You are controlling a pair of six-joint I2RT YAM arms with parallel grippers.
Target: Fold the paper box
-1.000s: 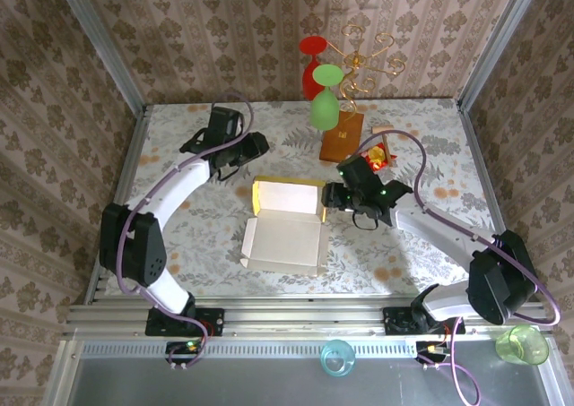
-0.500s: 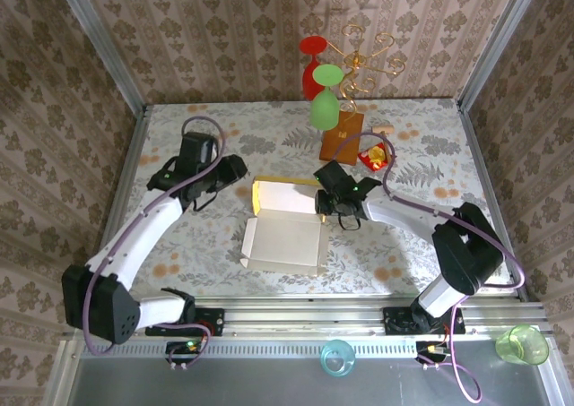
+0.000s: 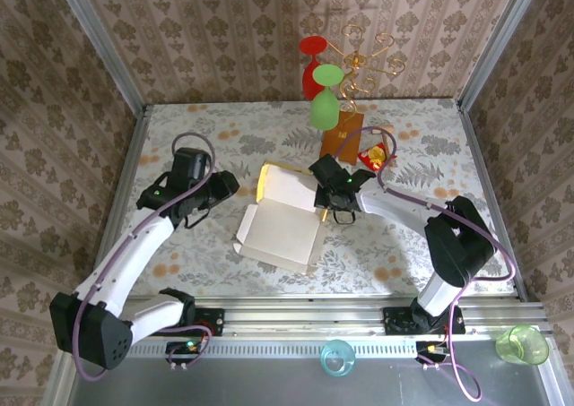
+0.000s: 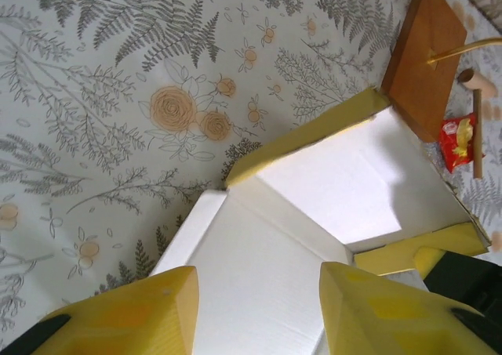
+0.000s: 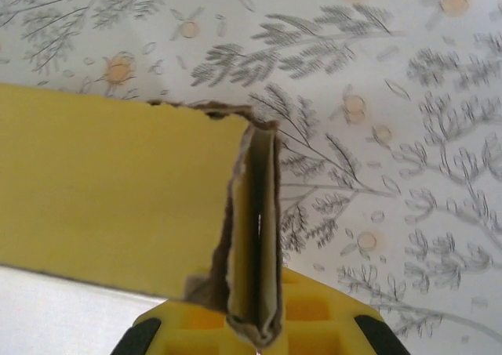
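Observation:
The paper box (image 3: 280,227) lies open mid-table, white inner side up, its mustard-yellow back wall (image 3: 269,177) raised and the whole box turned slightly. My right gripper (image 3: 324,211) is shut on the box's right side wall. In the right wrist view the doubled yellow flap (image 5: 256,237) stands edge-on, clamped in the right gripper (image 5: 255,327). My left gripper (image 3: 222,189) hovers open just left of the box. In the left wrist view its yellow fingers (image 4: 133,316) straddle the white floor of the box (image 4: 259,261), not touching it.
A brown wooden block (image 3: 342,140) bearing the wire stand with a red glass (image 3: 314,47) and a green glass (image 3: 325,108) stands behind the box. A red-yellow packet (image 3: 375,158) lies to its right. A blue cup (image 3: 338,358) and a green cup (image 3: 520,343) sit below the rail.
The right gripper closed on the box's right wall and turned it slightly, so the box sits skewed. The left arm swung back toward the box's left side.

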